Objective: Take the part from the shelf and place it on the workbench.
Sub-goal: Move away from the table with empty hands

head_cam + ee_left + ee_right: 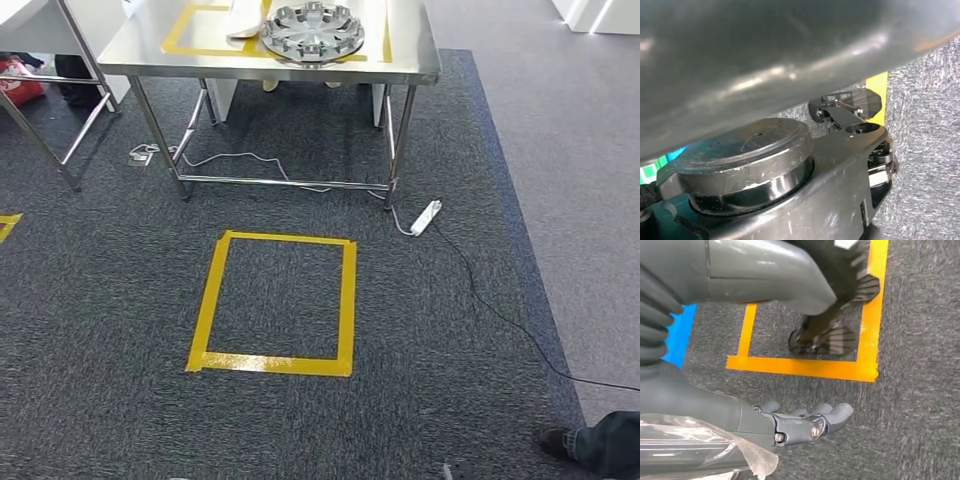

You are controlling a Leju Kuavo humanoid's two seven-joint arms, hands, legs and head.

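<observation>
I see the part, a round silver wheel cover, lying flat on the steel workbench, straight ahead and beyond the taped floor square. My right hand hangs over the carpet, fingers extended together, empty. I cannot tell the left hand's state. I judge placement done.

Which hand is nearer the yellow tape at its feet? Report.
Right, probably. The right hand hangs over carpet just outside the yellow tape; the left hand is a grey blur, tape glimpsed beyond.
</observation>
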